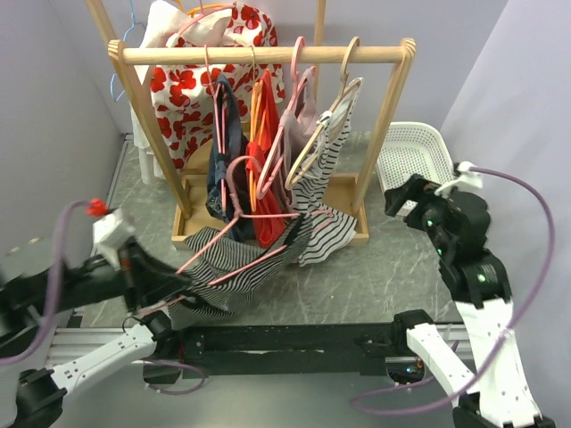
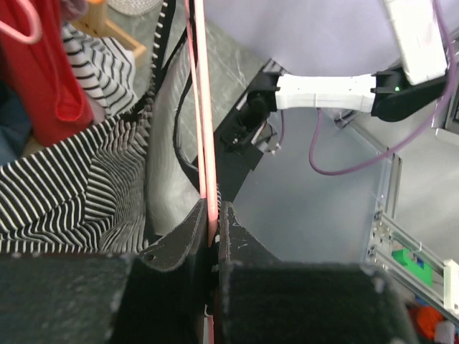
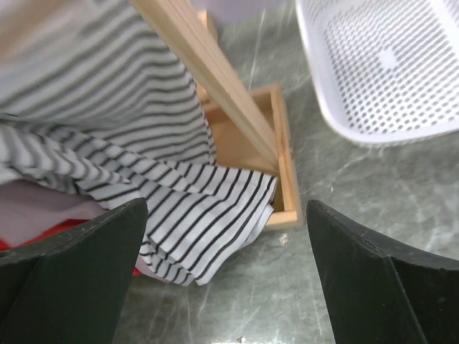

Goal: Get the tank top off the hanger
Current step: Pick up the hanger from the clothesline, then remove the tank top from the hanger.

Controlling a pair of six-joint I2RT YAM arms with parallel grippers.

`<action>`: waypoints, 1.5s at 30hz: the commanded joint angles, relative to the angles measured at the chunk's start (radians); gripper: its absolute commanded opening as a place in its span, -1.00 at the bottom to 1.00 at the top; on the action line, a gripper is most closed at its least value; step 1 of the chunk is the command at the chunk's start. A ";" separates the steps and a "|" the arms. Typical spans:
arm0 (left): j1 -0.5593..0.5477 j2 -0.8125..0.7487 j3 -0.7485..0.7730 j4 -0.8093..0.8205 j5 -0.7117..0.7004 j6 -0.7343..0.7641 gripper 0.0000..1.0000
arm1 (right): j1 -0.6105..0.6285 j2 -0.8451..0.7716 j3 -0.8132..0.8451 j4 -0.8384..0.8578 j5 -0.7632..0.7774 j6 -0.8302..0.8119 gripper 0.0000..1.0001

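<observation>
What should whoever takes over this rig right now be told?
Left gripper: shut on the pink hanger, which sits low in front of the rack, its hook below the rail.
Right gripper: open, holding nothing, hovering by the rack's right post near the white basket.
Striped tank top: draped on the held hanger, sagging toward the left arm.
Done: hanger gripped and off the rail.
Left: hook the hanger back on the rail with the tank top on it, probably with the free right gripper helping.
</observation>
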 commanded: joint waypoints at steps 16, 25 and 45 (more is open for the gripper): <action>0.005 0.227 -0.191 0.449 0.047 0.078 -0.98 | -0.004 -0.157 0.044 -0.140 -0.381 0.025 0.89; 0.005 0.217 -0.282 0.557 0.032 0.041 -0.98 | 0.001 -0.114 -0.026 -0.048 -0.513 0.056 0.55; 0.005 0.208 -0.359 0.623 0.178 0.021 -0.98 | 0.177 0.032 -0.091 0.104 -0.382 0.073 0.43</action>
